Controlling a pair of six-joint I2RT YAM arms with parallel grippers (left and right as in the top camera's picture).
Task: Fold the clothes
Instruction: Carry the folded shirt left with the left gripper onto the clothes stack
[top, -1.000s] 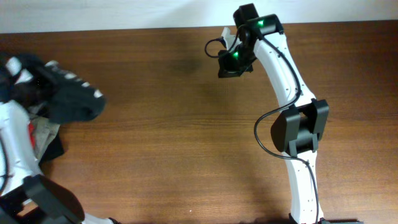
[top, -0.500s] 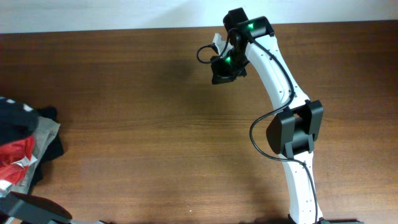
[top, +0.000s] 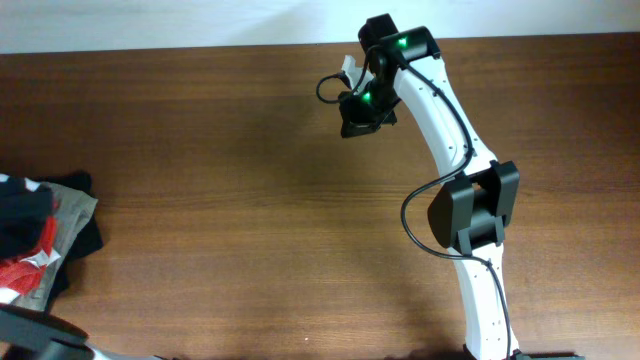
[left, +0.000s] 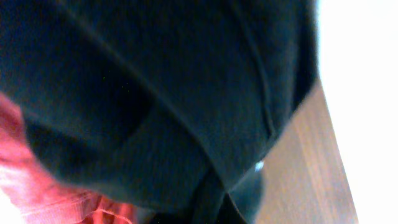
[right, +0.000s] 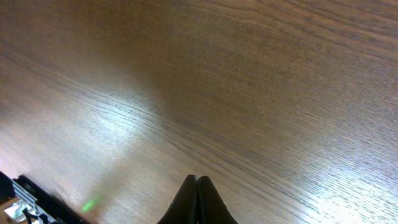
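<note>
1. A large dark blackish-green soft T-shirt (left: 155, 93) is filling almost the whole left wrist view, bunching in thick folds with no lettering showing
2. From overhead, it is hanging crumpled at the far left edge of the brown wooden tabletop (top: 250, 220), above a red garment (top: 25, 262) and a grey-beige garment (top: 72, 212)
3. The left pincer is clenching the shirt
4. The right pincer (right: 197, 182) is hanging clenched on nothing, its two fingers pressing together above bare wood near the far side, well apart from the heap
5. By my judgement the work is sitting at the step of putting the shirt onto the pile, and no fold is showing yet
6. The next move is probably calling for letting go of the shirt on the pile at the left edge
</note>
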